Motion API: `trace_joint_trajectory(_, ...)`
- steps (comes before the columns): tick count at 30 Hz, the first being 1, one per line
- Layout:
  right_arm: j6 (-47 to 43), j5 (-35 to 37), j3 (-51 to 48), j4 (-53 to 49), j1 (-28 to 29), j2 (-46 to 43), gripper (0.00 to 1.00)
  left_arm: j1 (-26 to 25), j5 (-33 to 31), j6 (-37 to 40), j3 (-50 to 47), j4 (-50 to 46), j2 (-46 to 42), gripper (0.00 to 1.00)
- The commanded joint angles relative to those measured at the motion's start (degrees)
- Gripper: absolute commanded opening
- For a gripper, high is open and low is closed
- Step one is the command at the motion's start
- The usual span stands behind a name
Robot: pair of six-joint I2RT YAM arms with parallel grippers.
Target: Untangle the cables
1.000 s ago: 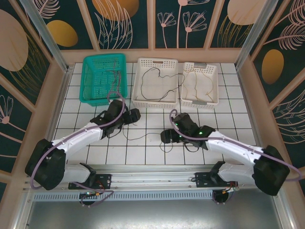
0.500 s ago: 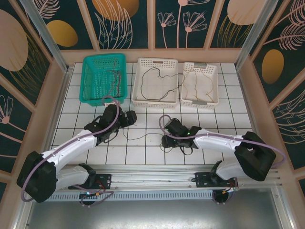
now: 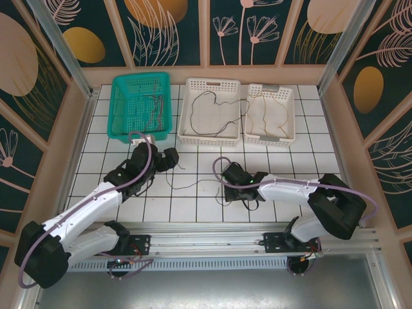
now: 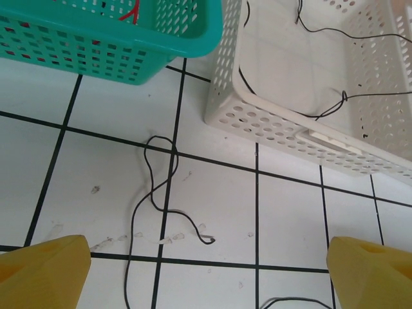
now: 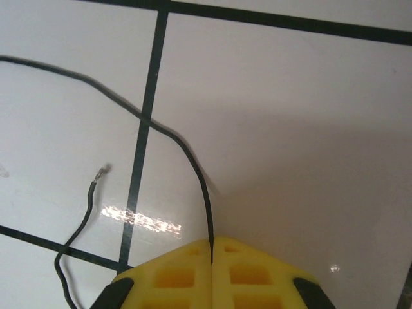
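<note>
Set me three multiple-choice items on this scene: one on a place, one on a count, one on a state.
1. The teal basket sits at the table's: A. far left; B. far right; C. near edge.
2. Baskets in all: A. two; B. three; C. four.
3. The right fingers are: A. wide open; B. shut on a red cable; C. shut on a dark cable.

1 A: the top view puts it in the far-left corner.
2 B: one teal plus two white baskets.
3 C: the dark cable runs into the closed seam between them.
</note>
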Motion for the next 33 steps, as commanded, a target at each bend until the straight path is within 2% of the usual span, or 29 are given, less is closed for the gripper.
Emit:
trace_joint_trajectory(1,0.2,-5.0,0.2,4.3,0.8,2.9,0.00,-0.2,-2.2,2.0,2.7,-3.8,-1.5,0.95)
trace_joint_trajectory(9,-2.8,-1.2,10.5,-0.8,0.3,-9.3,0.00,-0.1,-6.5,5.6,7.5,-9.3,-5.3,0.96)
trace_joint_trajectory(15,-7.9,-1.3,27.6,-6.3,-0.9,-10.7,0.00,-0.1,-9.1,7.3,7.4,-10.3,-6.2,0.97)
trace_joint_trajectory(24,-15.8,-2.5,60.0,-15.0,-2.6,-2.0,0.00,0.0,-9.3,7.3,5.7,-9.1,-7.3,0.97)
trace_joint_trajectory(27,-18.1,-3.3,73.6,-18.5,-3.1,3.2,0.00,-0.1,-9.5,7.3,5.4,-8.8,-7.3,0.97)
trace_joint_trajectory(33,-20.2,-11.3,107.5,-29.8,-6.0,17.8,0.00,0.0,-9.8,7.4,4.7,-7.8,-6.8,0.97)
